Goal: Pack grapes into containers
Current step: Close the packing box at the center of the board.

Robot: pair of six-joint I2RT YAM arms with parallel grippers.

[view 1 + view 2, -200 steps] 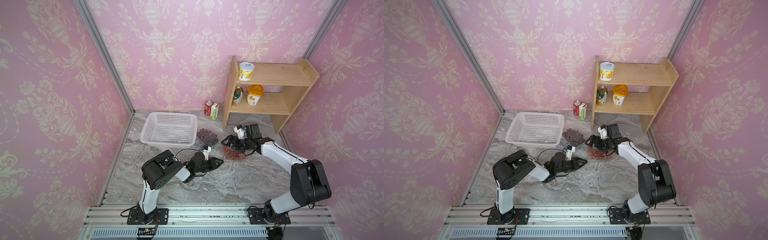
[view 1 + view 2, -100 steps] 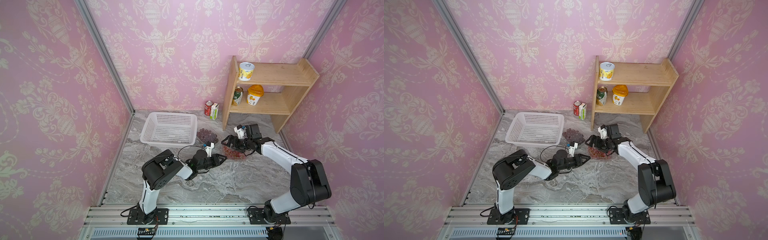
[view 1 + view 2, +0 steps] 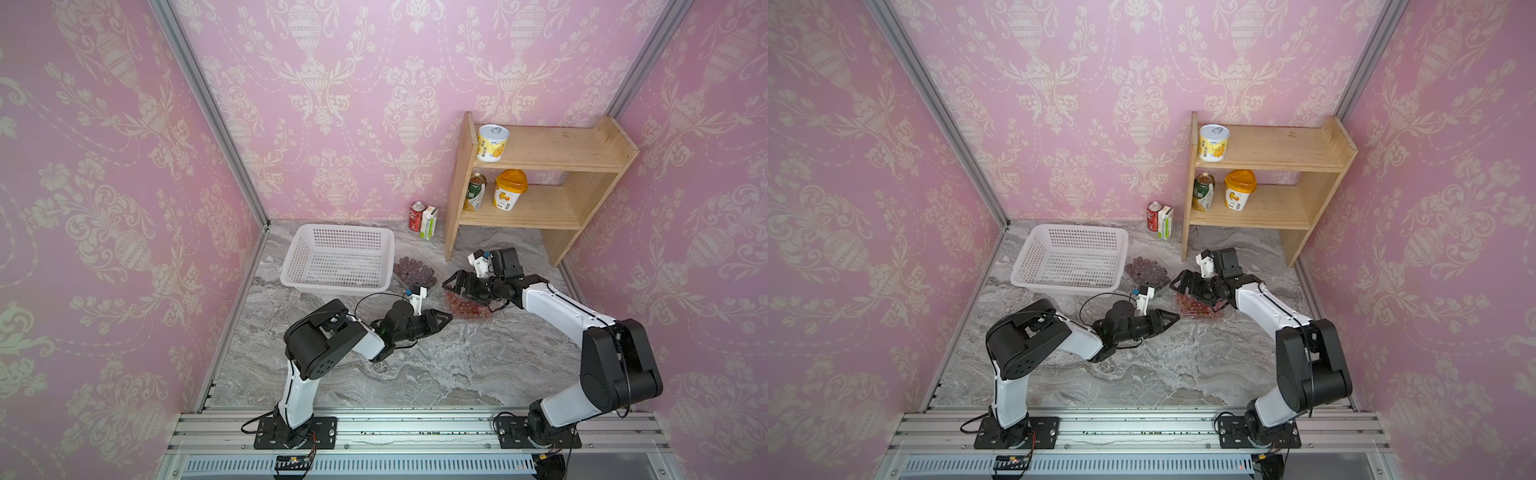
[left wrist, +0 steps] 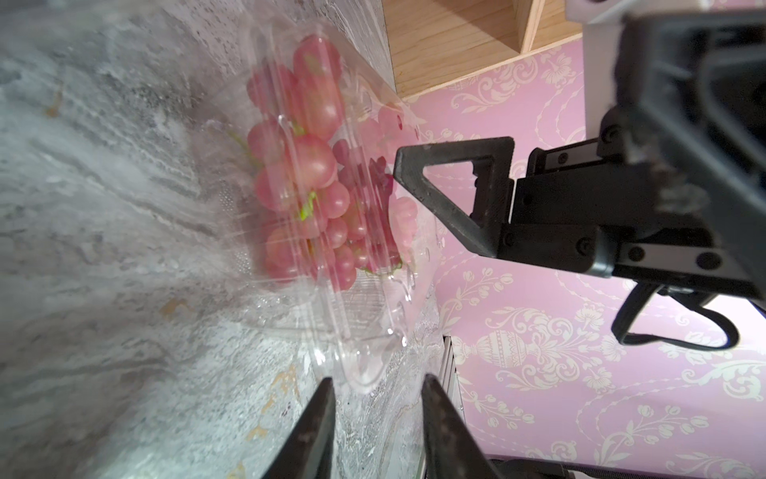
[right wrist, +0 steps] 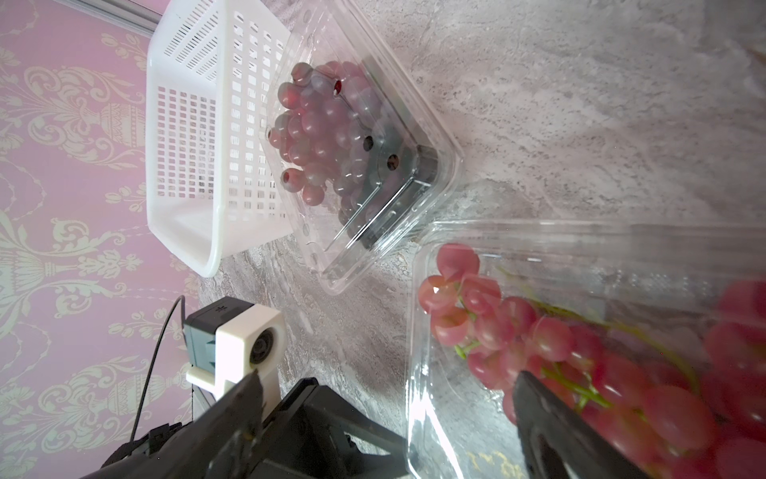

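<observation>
ARMS MEET AT THE GRAPE BOX: Both my arms converge on a clear clamshell (image 3: 478, 314) of pink-red grapes (image 4: 306, 166) on the marble tabletop (image 3: 415, 374), just in front of the wooden shelf (image 3: 540, 166).

My left gripper (image 4: 375, 398) lies low along the tabletop. Its jaws are partway apart w/ nothing clamped, and the clamshell's near corner sits just ahead of the tips. In both top views those tips reach the box's front edge.

My right gripper (image 3: 455, 289) hangs over the same box from the shelf side, jaws spread wide and gripping nothing. In the left wrist view one of its fingers (image 4: 452, 186) looks to touch the clear lid, tho I can't tell for sure. In the right wrist view one finger is over the grapes and the other is off the box's side.

A second clamshell (image 5: 447, 166), w/ dark red-purple grapes (image 5: 323, 124) under a vented clear top, lies btwn the first box and the white perforated basket (image 3: 336, 286), right beside the basket's wall.
</observation>
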